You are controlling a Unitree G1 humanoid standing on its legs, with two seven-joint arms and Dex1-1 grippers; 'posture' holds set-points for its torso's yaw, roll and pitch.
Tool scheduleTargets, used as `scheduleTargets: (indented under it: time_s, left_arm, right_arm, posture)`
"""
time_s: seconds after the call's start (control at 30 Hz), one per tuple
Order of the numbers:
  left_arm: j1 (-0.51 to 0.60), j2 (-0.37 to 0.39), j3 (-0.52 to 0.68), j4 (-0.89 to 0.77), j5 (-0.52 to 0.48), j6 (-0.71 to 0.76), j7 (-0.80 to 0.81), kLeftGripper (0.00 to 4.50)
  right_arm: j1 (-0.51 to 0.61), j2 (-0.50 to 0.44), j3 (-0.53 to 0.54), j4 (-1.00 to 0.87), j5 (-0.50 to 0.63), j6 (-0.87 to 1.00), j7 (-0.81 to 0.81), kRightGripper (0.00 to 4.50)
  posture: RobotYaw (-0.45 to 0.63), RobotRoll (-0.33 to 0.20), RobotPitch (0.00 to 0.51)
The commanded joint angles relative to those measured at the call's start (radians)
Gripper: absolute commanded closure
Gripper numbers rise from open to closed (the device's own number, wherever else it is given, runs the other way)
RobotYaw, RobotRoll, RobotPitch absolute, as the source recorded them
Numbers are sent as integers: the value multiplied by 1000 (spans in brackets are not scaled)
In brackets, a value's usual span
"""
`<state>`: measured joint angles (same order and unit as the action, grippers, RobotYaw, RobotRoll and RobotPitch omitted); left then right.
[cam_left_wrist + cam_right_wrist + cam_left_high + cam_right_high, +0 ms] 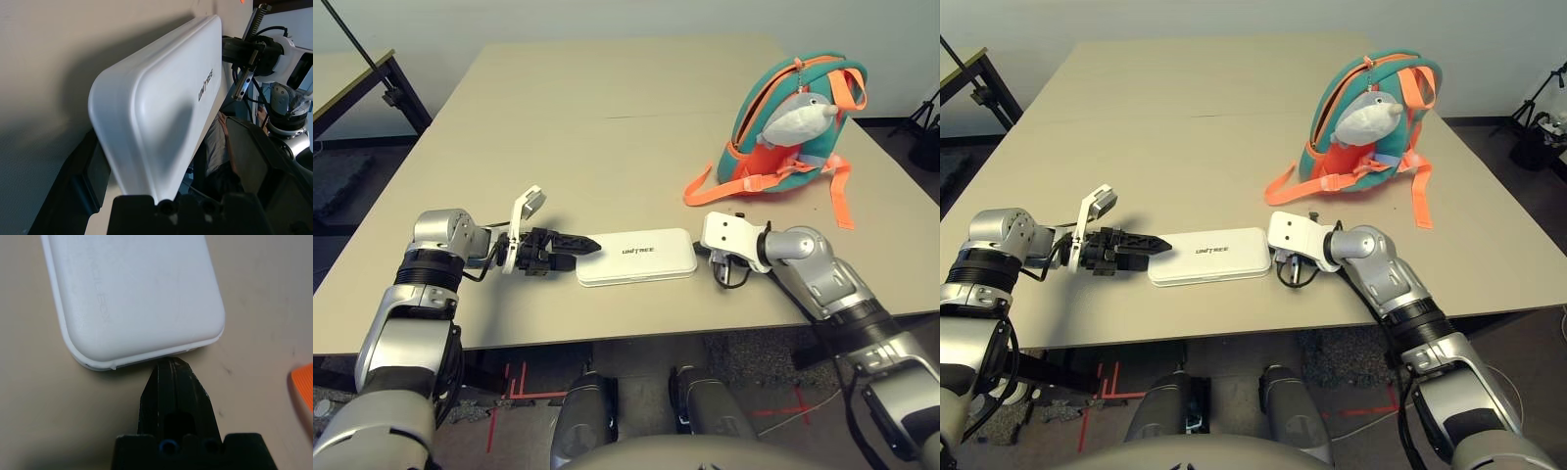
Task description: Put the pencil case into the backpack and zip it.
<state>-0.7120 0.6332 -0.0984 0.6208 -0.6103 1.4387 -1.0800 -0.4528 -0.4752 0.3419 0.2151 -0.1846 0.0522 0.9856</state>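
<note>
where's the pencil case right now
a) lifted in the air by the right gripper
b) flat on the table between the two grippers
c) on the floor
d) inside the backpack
b: the pencil case lies flat on the table, with the left gripper at one end and the shut right gripper at the other; the backpack stands apart.

A lab or test room: a plain beige worktop, black tripod legs beyond the right hand, red tape marks on the floor.

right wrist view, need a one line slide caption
Shut right gripper with its fingertips at the short edge of the white pencil case on the table.
</note>
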Motion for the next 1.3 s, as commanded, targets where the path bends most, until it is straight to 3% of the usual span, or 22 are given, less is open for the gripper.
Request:
scheduleTargets:
  time_s: [0.03, 0.27, 0.37, 0.53, 0.63, 0.8, 0.9, 1.23, 1.3]
  left_arm:
    - [15, -16, -19, -11, 6, 6, 3, 0]
    - [17, -18, -18, -20, 3, 10, 2, 0]
    - [18, -18, -16, -22, 1, 9, -1, 566]
    - [16, -16, -10, -23, 2, 2, -2, 2348]
    - [11, -13, -3, -17, 5, -8, -3, 3118]
    - [3, -10, 25, -13, 4, -35, -3, 3194]
    - [-15, -6, 73, -16, -2, -60, 11, 3194]
    - [-74, 21, 238, -49, -48, -104, 64, 3194]
    - [-76, 23, 254, -58, -55, -98, 68, 3194]
  right_arm:
    - [-4, 18, 35, -24, 15, -2, 23, 4460]
    - [-17, 23, 33, -8, 9, -10, 25, 4460]
    - [-20, 18, 29, -3, 8, -13, 26, 4500]
    - [-22, 3, 19, 8, 6, -17, 24, 4500]
    - [-23, -8, 7, 15, 9, -15, 18, 4500]
    - [-1, -30, -50, -4, 60, 52, 17, 4500]
    - [29, -51, -163, -55, 150, 166, -12, 3894]
    - [134, -75, -539, -163, 349, 417, -245, 178]
    - [155, -79, -578, -184, 373, 448, -277, 0]
  posture:
    - [-165, 0, 58]
    - [-166, 0, 59]
    - [-166, 0, 60]
    - [-164, 0, 60]
    - [-163, 0, 59]
    - [-156, 0, 57]
    - [-155, 0, 57]
    - [-175, 0, 55]
    - [-172, 0, 51]
